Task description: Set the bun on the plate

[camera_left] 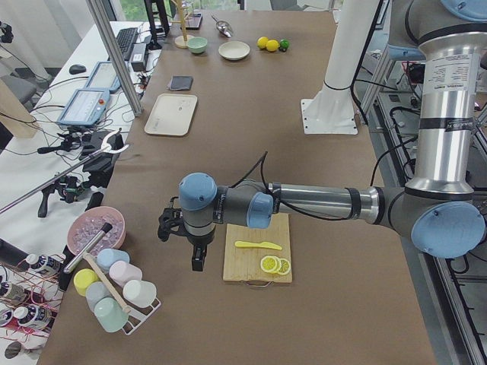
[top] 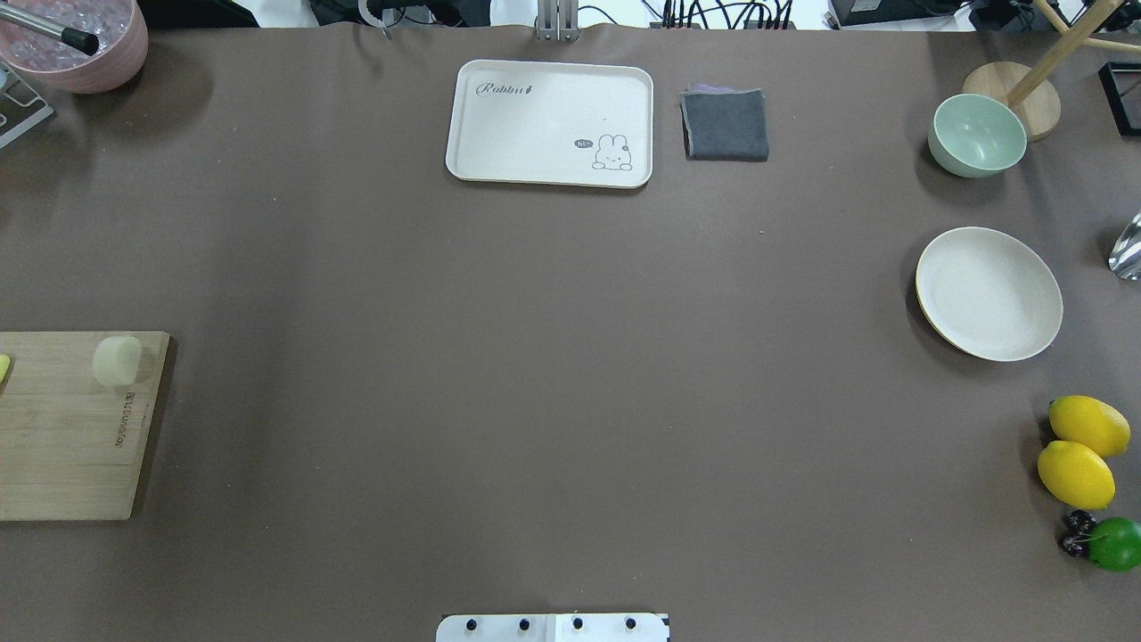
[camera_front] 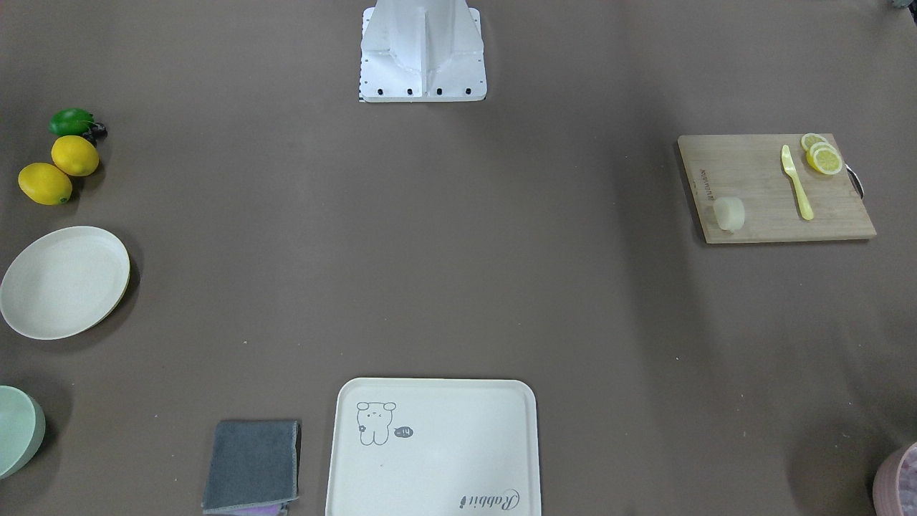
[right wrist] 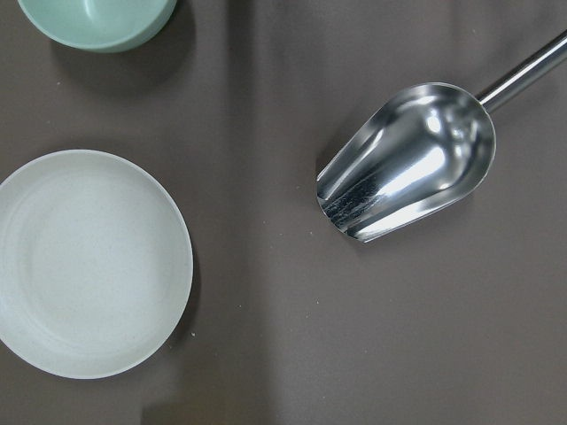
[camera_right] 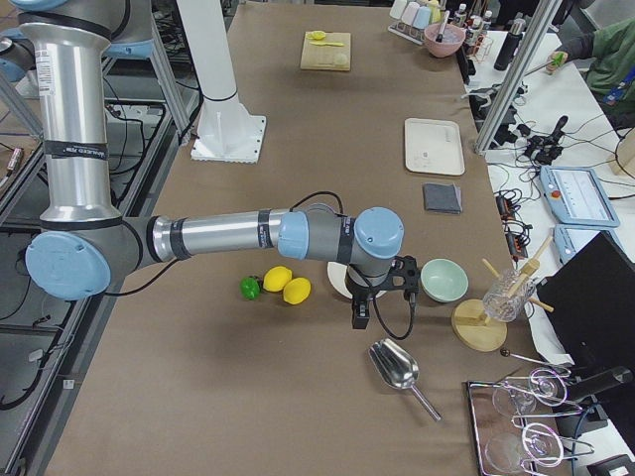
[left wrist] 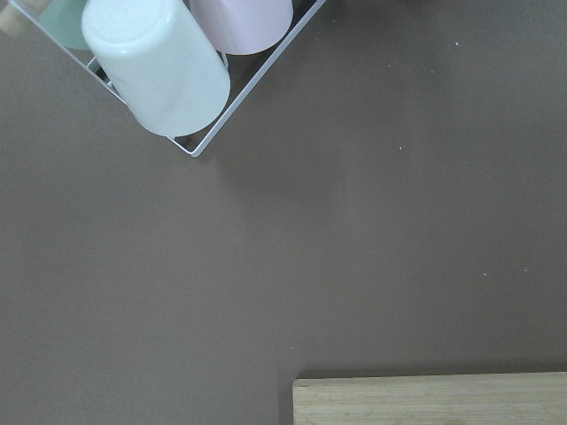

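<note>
The bun [camera_front: 729, 213] [top: 118, 360] is a pale cream stub lying on a wooden cutting board [camera_front: 774, 188] [top: 62, 428] on my left side. The round cream plate [camera_front: 64, 282] [top: 989, 293] [right wrist: 89, 263] sits bare on my right side. Only the left side view shows my left gripper [camera_left: 198, 262], which hangs over the table just beyond the board's outer edge. My right gripper [camera_right: 359, 317] shows only in the right side view, hanging beside the plate. I cannot tell whether either gripper is open or shut. Neither arm appears in the overhead view.
Lemon slices [camera_front: 824, 156] and a yellow knife [camera_front: 797, 183] share the board. A cup rack [left wrist: 159, 71] and pink bowl [top: 76, 45] flank my left gripper. A metal scoop [right wrist: 407, 164], green bowl [top: 977, 135], two lemons [top: 1079, 455], rabbit tray [top: 550, 123] and grey cloth [top: 725, 125] also lie here.
</note>
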Motion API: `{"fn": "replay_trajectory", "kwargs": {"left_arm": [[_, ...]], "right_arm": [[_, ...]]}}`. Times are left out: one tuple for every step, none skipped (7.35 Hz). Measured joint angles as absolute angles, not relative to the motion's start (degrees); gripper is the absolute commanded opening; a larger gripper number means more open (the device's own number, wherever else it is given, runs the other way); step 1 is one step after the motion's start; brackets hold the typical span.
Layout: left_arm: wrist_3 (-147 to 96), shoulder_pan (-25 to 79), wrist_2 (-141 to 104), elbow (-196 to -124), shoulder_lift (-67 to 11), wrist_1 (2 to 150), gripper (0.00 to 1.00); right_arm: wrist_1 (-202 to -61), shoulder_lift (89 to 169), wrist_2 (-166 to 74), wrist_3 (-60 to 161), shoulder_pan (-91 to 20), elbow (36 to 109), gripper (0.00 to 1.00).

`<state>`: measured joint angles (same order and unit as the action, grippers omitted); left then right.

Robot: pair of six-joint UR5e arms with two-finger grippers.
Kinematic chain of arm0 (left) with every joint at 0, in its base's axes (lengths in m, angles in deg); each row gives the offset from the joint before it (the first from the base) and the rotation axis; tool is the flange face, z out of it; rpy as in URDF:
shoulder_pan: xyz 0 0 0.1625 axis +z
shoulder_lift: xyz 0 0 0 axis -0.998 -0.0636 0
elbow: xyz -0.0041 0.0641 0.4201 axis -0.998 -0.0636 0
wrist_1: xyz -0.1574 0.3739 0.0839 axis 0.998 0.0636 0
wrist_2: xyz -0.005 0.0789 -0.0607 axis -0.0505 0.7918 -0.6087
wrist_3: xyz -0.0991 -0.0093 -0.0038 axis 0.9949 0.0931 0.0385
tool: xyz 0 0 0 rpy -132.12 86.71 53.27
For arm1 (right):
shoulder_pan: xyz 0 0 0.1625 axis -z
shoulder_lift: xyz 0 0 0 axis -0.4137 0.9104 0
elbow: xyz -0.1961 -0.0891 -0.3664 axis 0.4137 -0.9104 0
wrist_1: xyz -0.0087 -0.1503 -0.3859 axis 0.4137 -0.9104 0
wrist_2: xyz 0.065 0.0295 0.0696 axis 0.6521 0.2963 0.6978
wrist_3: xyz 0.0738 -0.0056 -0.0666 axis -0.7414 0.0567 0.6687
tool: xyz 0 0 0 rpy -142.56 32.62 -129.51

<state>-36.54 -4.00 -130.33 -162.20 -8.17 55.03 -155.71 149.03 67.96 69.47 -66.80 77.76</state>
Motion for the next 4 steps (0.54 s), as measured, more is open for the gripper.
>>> {"fn": "replay_trajectory", "kwargs": {"left_arm": [[-36.5,-4.0,-130.3,-162.4,-8.1,55.0,0.98],[-36.5,-4.1,-130.3,-162.7,-8.0,54.9,0.98],[-36.5,-4.1,-130.3,-162.9,-7.7,54.9,0.98],[-36.5,-4.1,-130.3,-163.0,-7.3,54.9,0.98]], "right_arm": [[-155.7,149.0,67.9,69.5,-66.8,77.8,1.00],[-155.7,149.0,68.0,69.5,-66.8,77.8,1.00],[-155.7,149.0,68.0,69.5,-66.8,77.8,1.00],[-155.7,149.0,68.0,69.4,-66.8,77.8,1.00]]}}
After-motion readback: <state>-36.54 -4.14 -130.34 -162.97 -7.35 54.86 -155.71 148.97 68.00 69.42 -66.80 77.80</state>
